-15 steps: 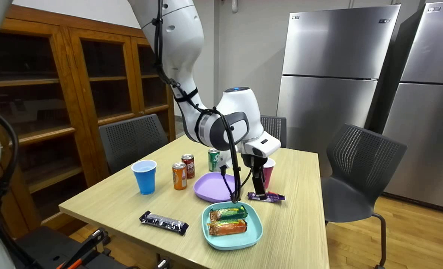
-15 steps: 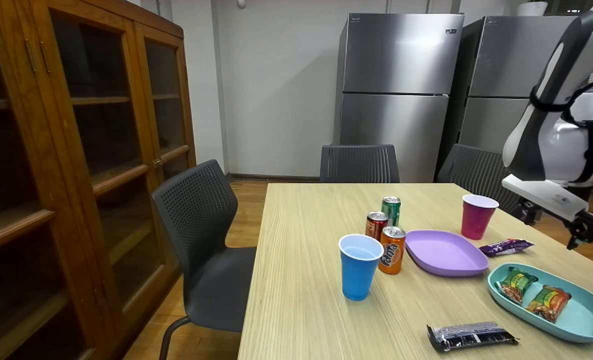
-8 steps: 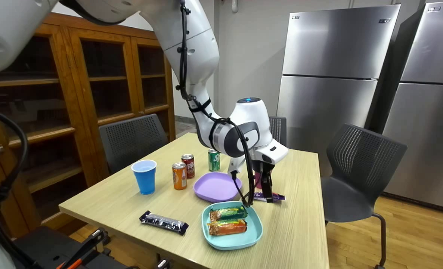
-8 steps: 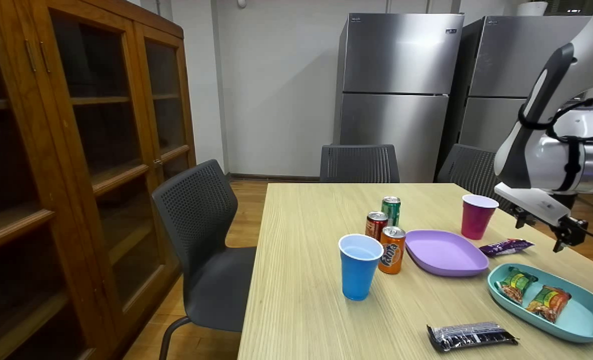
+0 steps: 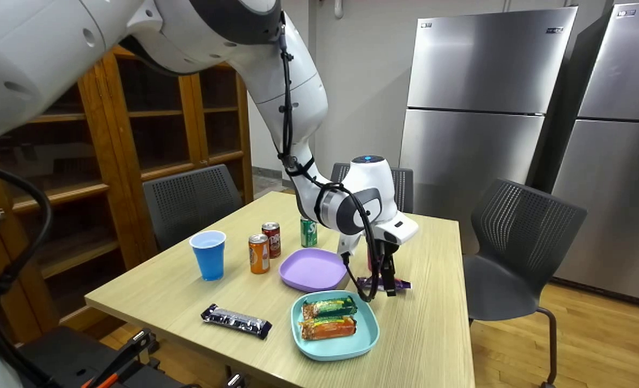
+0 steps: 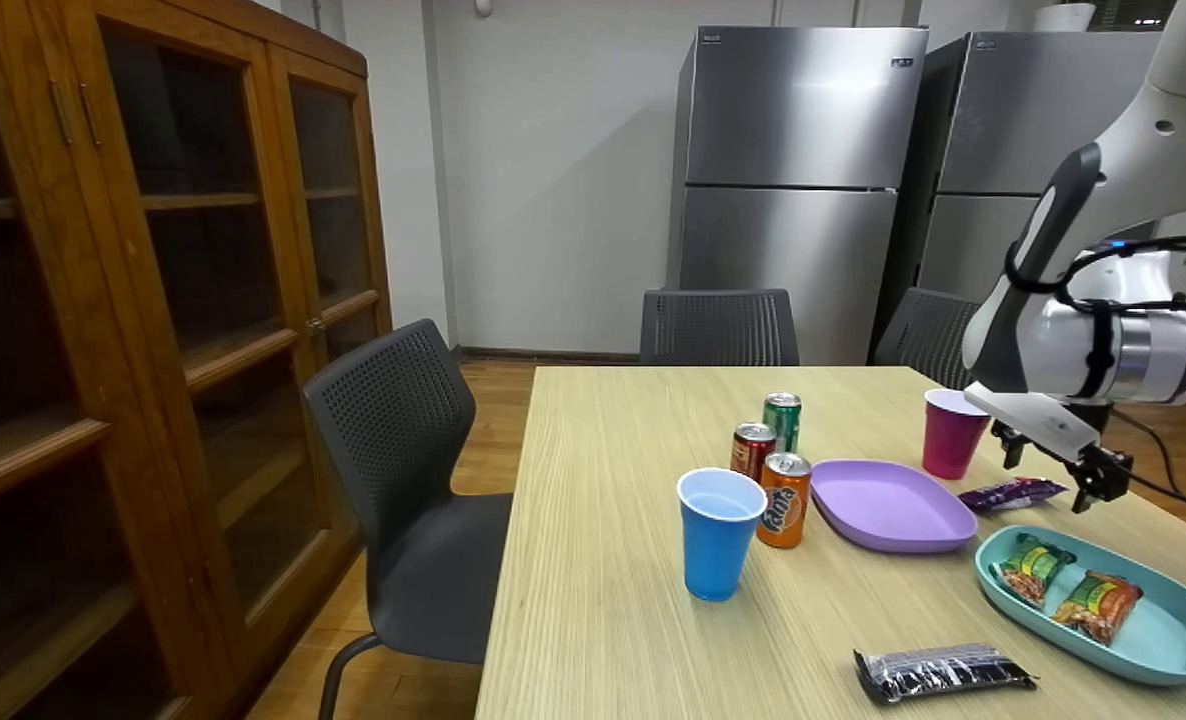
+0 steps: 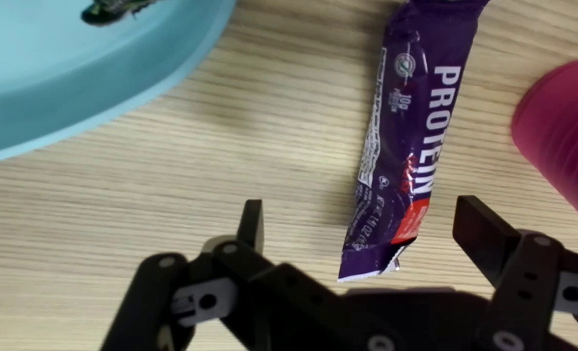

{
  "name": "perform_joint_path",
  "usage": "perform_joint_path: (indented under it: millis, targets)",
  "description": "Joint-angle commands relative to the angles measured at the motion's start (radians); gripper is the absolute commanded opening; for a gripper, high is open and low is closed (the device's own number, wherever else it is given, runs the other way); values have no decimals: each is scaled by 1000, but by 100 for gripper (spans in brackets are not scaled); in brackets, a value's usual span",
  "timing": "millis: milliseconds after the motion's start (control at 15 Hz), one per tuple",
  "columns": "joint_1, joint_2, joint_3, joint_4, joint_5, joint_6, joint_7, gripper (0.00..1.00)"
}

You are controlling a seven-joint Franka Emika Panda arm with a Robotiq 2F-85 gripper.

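Approach step, likely: your pincer (image 7: 360, 222) spread apart above the purple bar (image 7: 411, 122), near the counter (image 5: 432, 334) edge — lowering seems needed.

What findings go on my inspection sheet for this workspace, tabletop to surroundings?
Surface: pale wood-grain rectangular table.
Job's things: purple wrapped protein bar, lying on the table.
Clutter: blue plastic cup, magenta plastic cup, orange metal can, dark red metal can, green metal can, shallow lilac plate, black and silver wrapped bar, shallow turquoise plate holding green wrapped snack and orange wrapped snack.
Gripper: black two-fingered gripper, open, holding nothing, near the protein bar.
Cables: black cable strapped along white arm, looping beside gripper.
Surroundings: three dark grey chairs, brown wooden glass-door cabinet, two stainless steel refrigerators.
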Motion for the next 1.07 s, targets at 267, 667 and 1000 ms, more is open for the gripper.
perform_joint_path:
  millis: [267, 667, 1000]
  targets:
    - [-27, 114, 12, 192, 1, -119, 14, 100]
    - [-35, 160, 11, 265, -2, -158, 18, 68]
    - [-54, 126, 20, 239, 2, -167, 0, 28]
